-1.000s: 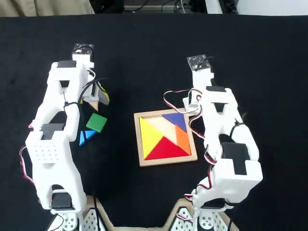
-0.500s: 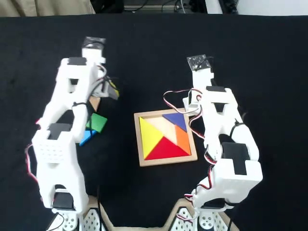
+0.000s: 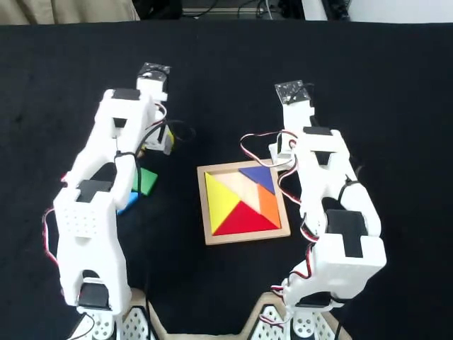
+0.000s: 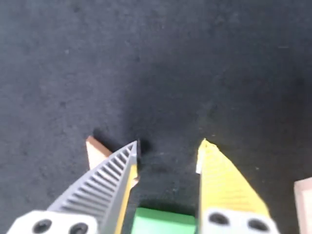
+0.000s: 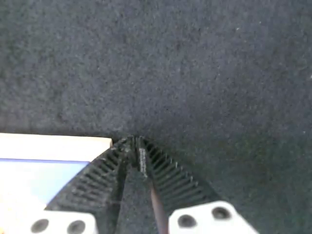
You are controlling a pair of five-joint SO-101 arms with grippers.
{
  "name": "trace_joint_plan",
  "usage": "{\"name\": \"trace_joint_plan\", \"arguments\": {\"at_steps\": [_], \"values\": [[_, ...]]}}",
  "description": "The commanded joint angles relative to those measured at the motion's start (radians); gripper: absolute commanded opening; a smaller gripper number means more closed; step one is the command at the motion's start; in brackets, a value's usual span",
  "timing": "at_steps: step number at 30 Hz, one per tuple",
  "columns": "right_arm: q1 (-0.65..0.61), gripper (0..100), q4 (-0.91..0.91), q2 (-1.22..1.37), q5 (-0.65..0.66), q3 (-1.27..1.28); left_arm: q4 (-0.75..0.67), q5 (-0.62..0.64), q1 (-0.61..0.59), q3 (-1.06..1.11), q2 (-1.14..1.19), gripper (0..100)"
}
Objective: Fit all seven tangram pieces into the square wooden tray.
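A: Over the last second the left arm [image 3: 106, 163] has swung toward three o'clock. The left gripper [image 3: 157, 142] now hangs at ten o'clock of the wooden tray [image 3: 248, 236]. The right arm [image 3: 333, 212] has not stirred.

B: Is it carrying anything?

A: No. Its wrist view has the jaws spread over the black cloth [image 4: 195, 58] with nothing between the tips. A tan triangle [image 4: 95, 152] lies flat just outside the grey jaw, and the green square [image 4: 156, 222] sits back behind the gap.

B: And the other things?

A: From above, the green square is at nine o'clock of the tray, well apart from it. The blue triangle [image 3: 126, 205] is at seven o'clock of the square, partly under the arm. The tray holds a yellow piece [image 3: 219, 198], a red piece [image 3: 244, 219], an orange piece [image 3: 269, 202] and a dark-blue piece [image 3: 258, 173], with a pale gap toward its twelve-o'clock edge. The right gripper [image 5: 135, 144] is pressed together on nothing, its tip just beside a tray corner.

B: How would you take the loose ones?

A: They look thin, stiff and light, with smooth painted faces, so I'd expect them to skate on the cloth or twist out of a skewed pinch. For the square, I'd close on two opposite straight edges, low and centred. A triangle probably wants one jaw on its long edge and the other near the opposite corner.
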Motion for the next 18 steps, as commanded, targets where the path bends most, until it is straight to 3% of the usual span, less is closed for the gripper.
{"name": "trace_joint_plan", "arguments": {"at_steps": [1,10,18], "values": [[0.018,1.1,-0.017,-0.051,-0.005,-0.002,0.031,-0.006,-0.073,-0.036,-0.021,19],[0.018,1.1,-0.017,-0.051,-0.005,-0.002,0.186,-0.075,-0.179,-0.179,-0.021,19],[0.017,1.1,-0.017,-0.051,-0.005,-0.002,0.328,-0.068,-0.246,-0.249,-0.014,30]]}}
